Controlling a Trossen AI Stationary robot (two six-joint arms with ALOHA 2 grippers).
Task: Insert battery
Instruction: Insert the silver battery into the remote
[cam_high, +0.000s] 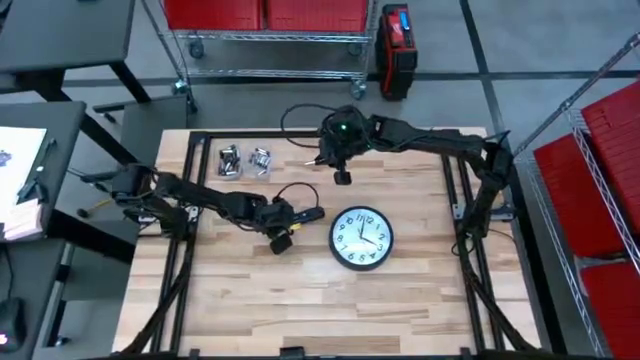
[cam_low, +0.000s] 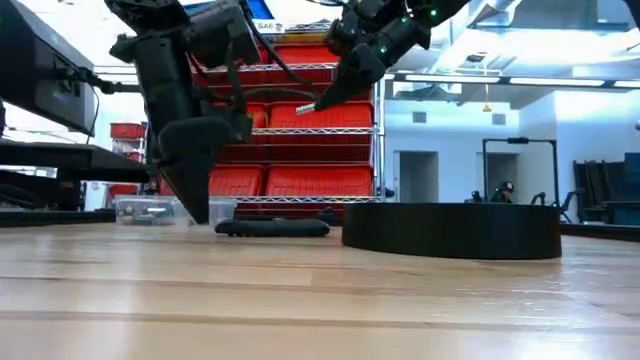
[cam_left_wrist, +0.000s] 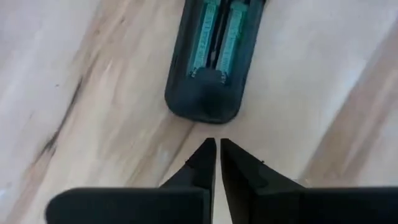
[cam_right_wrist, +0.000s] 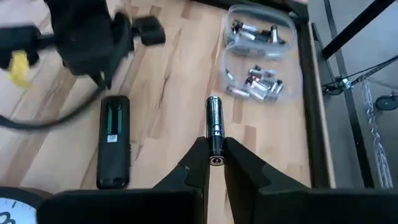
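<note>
Battery (cam_right_wrist: 214, 121) sits clamped in my right gripper (cam_right_wrist: 216, 159) above the table; left gripper (cam_left_wrist: 217, 155), fingers together, points at the open remote (cam_left_wrist: 214, 53)

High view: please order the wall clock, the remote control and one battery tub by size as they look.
1. Wall clock, clearly largest.
2 and 3. Remote control and one battery tub look alike in size; the left arm covers part of the remote, so I do not rank them.
</note>
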